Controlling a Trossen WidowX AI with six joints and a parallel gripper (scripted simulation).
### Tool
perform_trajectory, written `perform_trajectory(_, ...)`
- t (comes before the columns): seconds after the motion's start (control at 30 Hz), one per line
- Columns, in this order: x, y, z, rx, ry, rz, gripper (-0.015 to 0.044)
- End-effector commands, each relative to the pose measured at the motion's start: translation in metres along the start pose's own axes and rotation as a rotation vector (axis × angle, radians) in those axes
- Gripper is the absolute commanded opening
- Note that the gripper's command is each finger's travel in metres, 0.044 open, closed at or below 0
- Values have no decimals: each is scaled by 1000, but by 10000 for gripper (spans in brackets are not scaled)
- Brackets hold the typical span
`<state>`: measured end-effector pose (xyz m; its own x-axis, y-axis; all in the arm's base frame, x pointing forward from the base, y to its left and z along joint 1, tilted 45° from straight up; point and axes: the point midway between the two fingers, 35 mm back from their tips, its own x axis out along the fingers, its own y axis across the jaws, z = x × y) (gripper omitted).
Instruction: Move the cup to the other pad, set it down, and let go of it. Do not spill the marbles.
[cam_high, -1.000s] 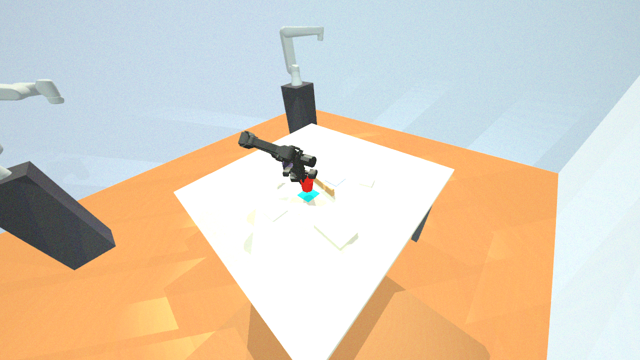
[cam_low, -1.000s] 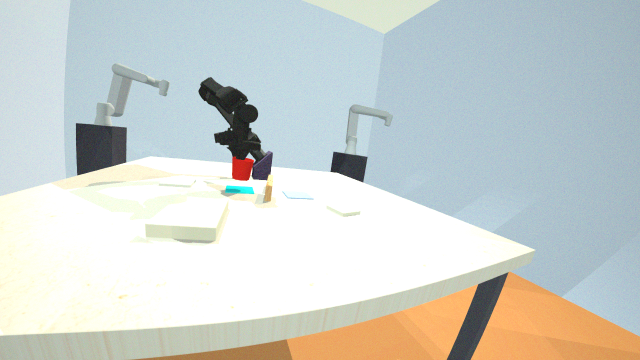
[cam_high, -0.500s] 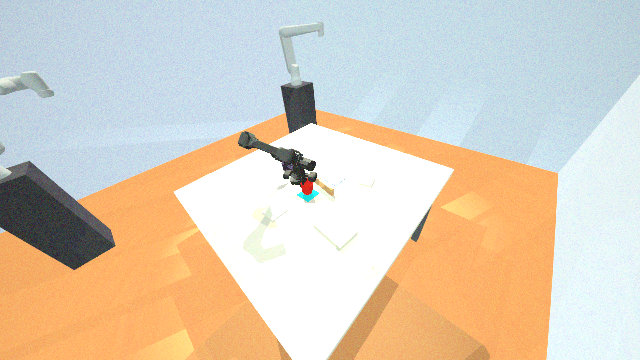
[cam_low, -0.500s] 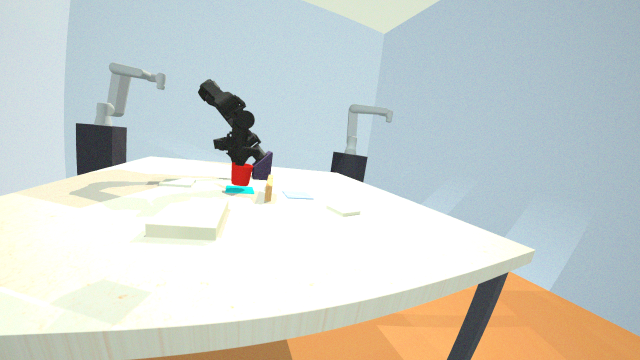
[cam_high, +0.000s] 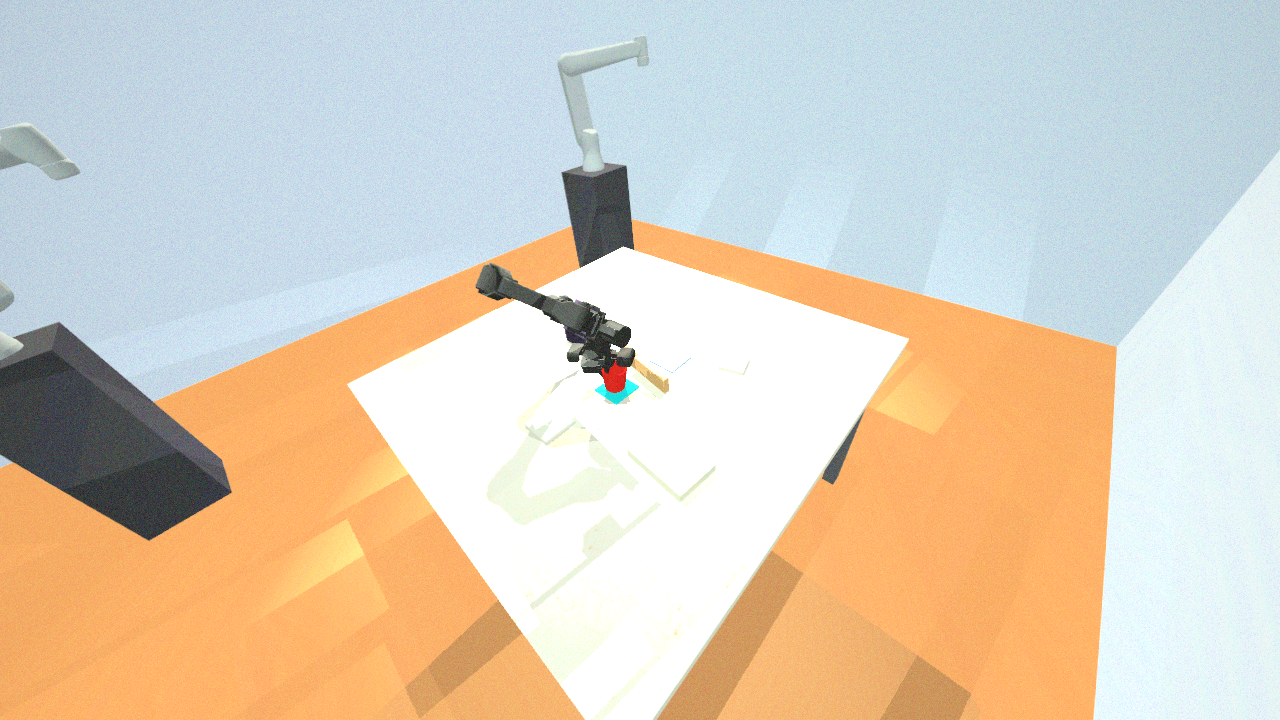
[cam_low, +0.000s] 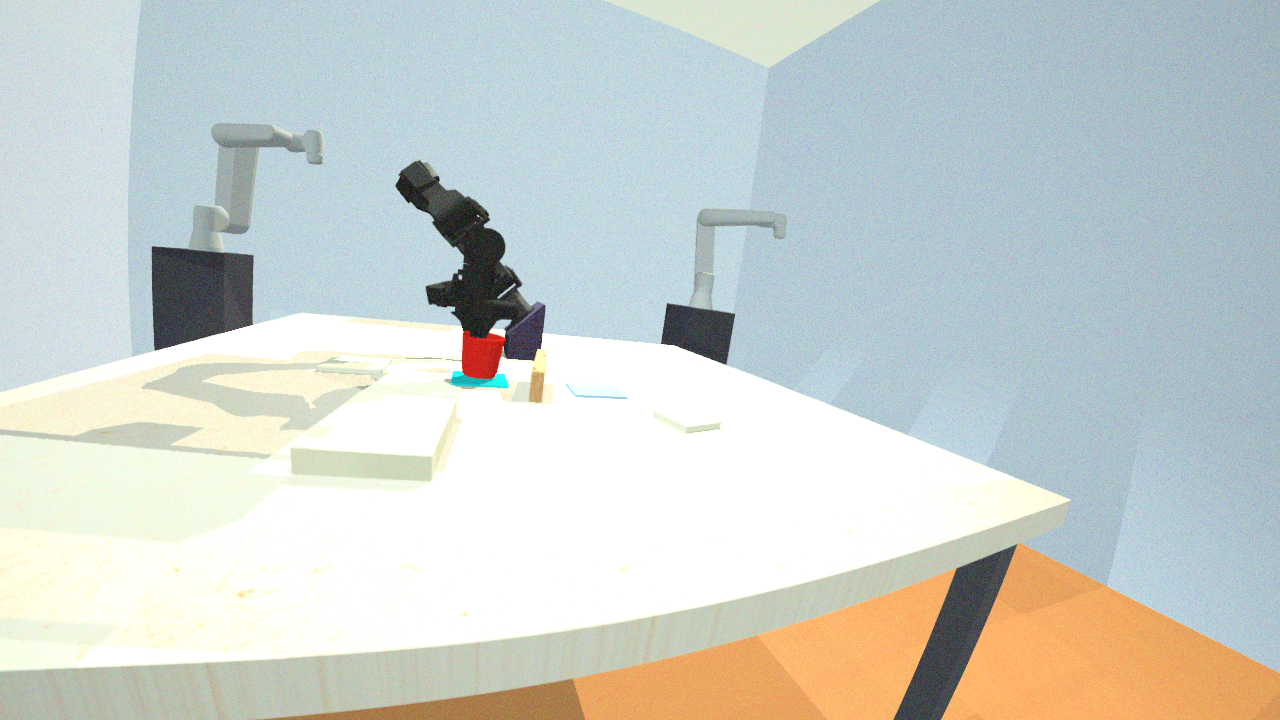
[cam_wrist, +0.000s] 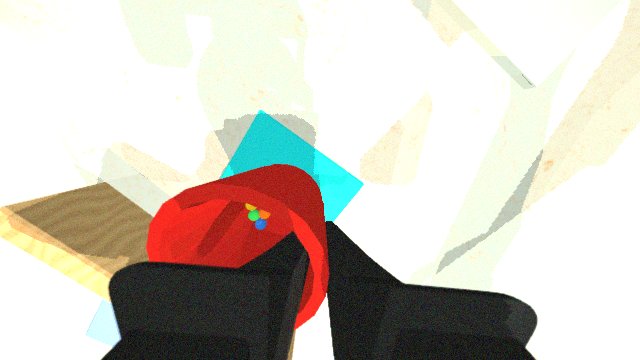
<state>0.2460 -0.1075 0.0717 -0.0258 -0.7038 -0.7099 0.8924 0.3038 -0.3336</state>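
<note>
A black robot arm leans over a pale table, its pincer clamped on the wall of a red cup, one finger inside the rim and the other outside. The cup, near upright, is at the cyan pad; whether its base touches the pad or hangs just above cannot be told. Four marbles, yellow, green, orange and blue, lie clustered inside the cup. Just right of the cyan pad in the exterior view, a wooden block stands between it and a pale blue pad. Farther right lies a thin white tile, flat on the table. A dark purple plate stands at the arm's foot, beyond the block.
</note>
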Motion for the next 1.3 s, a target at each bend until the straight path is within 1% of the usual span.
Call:
perform_trajectory(0.0,0,0,0,1,0,1,0)
perform_trajectory(0.17,0,0,0,1,0,1,0)
perform_trajectory(0.33,0,0,0,1,0,1,128)
perform_trajectory(0.63,-3,0,0,1,0,1,128)
perform_trajectory(1.27,-28,2,-1,-3,2,2,128)
